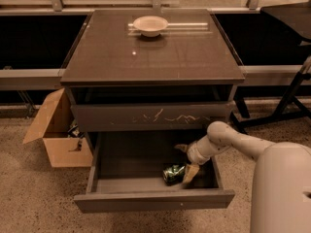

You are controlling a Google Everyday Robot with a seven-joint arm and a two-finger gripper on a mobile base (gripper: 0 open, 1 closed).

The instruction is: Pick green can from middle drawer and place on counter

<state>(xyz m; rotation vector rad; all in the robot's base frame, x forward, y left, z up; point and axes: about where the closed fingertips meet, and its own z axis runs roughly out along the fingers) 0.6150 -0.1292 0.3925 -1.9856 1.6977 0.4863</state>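
Observation:
The green can [172,173] lies on its side at the front right of the pulled-out middle drawer [153,200]. My gripper [185,161] reaches into the drawer from the right, open, with its lower finger [190,174] right beside the can's right end and the upper finger [181,148] farther back. The can is not held. The counter [146,57] is the glossy dark brown top above.
A white bowl [150,25] stands at the back of the counter. The drawer front with pale scratches [150,116] is shut above the open drawer. An open cardboard box [56,130] sits on the floor to the left. A dark stand's legs [286,106] are at right.

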